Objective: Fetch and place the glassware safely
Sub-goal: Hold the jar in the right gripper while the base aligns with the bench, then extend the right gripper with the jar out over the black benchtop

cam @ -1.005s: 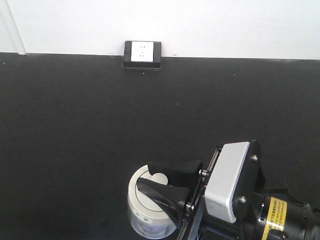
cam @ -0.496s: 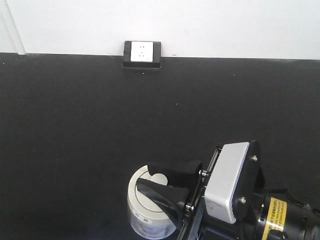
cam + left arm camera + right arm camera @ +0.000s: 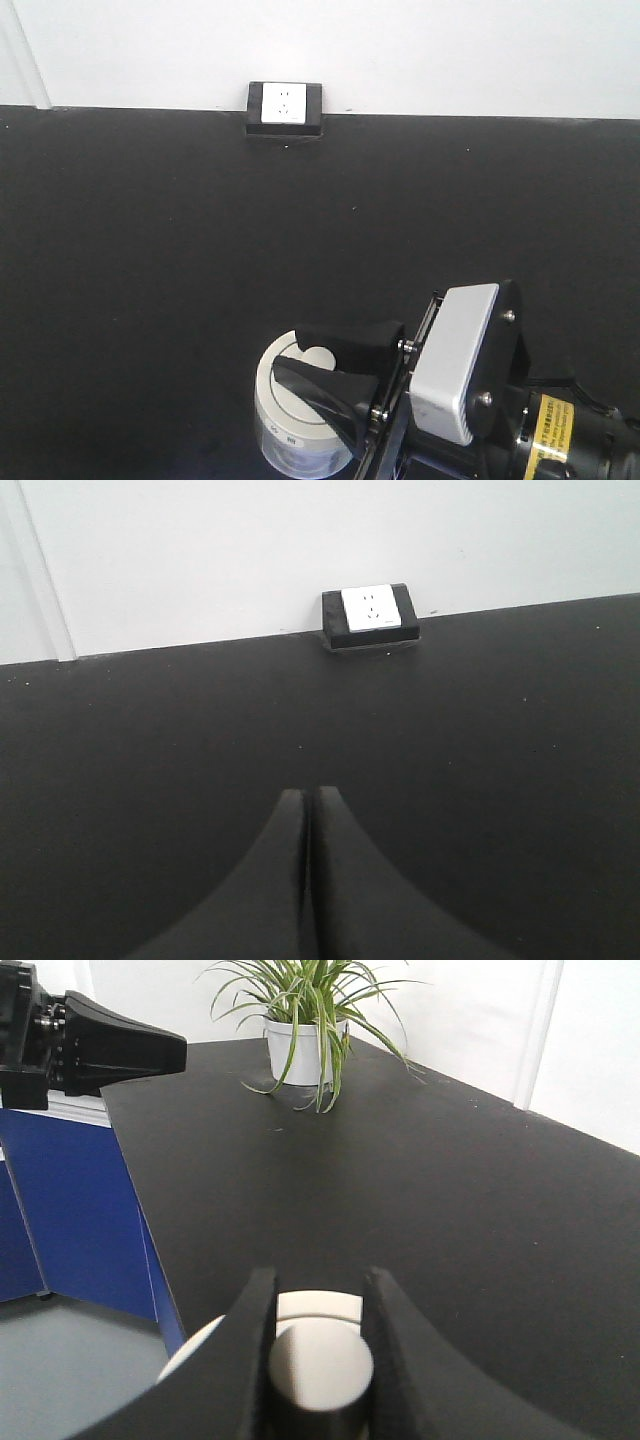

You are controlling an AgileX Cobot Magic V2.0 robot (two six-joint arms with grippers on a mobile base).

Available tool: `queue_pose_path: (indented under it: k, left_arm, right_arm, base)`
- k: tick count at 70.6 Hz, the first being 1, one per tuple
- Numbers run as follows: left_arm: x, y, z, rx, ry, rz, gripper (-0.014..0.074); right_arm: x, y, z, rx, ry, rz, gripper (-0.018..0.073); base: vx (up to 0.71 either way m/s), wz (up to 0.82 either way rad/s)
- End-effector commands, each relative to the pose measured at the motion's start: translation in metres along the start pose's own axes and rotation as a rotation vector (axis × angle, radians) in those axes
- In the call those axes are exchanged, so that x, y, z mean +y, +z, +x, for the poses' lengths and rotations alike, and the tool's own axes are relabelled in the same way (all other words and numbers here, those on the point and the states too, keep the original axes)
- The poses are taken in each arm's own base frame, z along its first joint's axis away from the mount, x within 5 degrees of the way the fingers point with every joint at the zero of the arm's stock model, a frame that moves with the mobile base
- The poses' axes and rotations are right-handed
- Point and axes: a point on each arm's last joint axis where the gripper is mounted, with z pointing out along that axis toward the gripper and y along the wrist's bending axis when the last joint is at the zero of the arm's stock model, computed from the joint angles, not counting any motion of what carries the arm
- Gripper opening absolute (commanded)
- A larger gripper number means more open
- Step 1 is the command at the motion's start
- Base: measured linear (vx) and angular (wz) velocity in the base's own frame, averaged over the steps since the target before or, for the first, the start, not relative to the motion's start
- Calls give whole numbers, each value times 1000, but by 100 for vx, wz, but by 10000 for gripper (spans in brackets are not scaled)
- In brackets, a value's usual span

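Note:
The glassware (image 3: 288,448), a squat clear jar with a cream-white lid, hangs in the air above the black table (image 3: 150,250) at the near edge. My right gripper (image 3: 290,352) reaches over it from the right. In the right wrist view its two black fingers (image 3: 250,1330) press the lid's round knob (image 3: 320,1365) from both sides, so the right gripper (image 3: 320,1278) is shut on it. My left gripper (image 3: 306,795) hovers over bare table, fingers pressed together with nothing between them. It also shows in the right wrist view as the left gripper (image 3: 175,1052) at the top left.
A black-framed white wall socket (image 3: 285,108) sits at the table's back edge against the white wall. A potted spider plant (image 3: 305,1030) stands at the table's far end. Beyond the table's edge by the jar are blue cabinets (image 3: 70,1210) and grey floor.

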Motion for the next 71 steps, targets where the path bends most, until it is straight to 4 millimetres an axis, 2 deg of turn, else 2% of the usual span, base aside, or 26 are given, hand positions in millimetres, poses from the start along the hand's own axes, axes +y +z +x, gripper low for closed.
queue_pose_path:
  k: [1,12,24,49,60,71]
  left_arm:
    - [0,-2,-15,-91,-12,7,-7]
    - [0,-2,-15,-91,-12,7,-7]
    - [0,-2,-15,-91,-12,7,-7]
    - [0,-2,-15,-91,-12,7,-7]
    - [0,-2,-15,-91,-12,7,-7]
    - [0,-2,-15,-91,-12,7,-7]
  right_arm:
    - [2,-3,-23,-146,33,-29,-3]
    - [-3,-2,-25,-151,61,0,-3]
    - [-27,1,-26,-152,35,98,-1]
    - [-106,8,-19,-142,-56,294,-1]
    - [-141,14,-16,-164,-57,311,-1]
    - [-174,23,-6,-211,-53,246,-1]
  base:
    - [0,0]
    - [0,0]
    - [0,0]
    - [0,0]
    - [0,0]
    - [0,0]
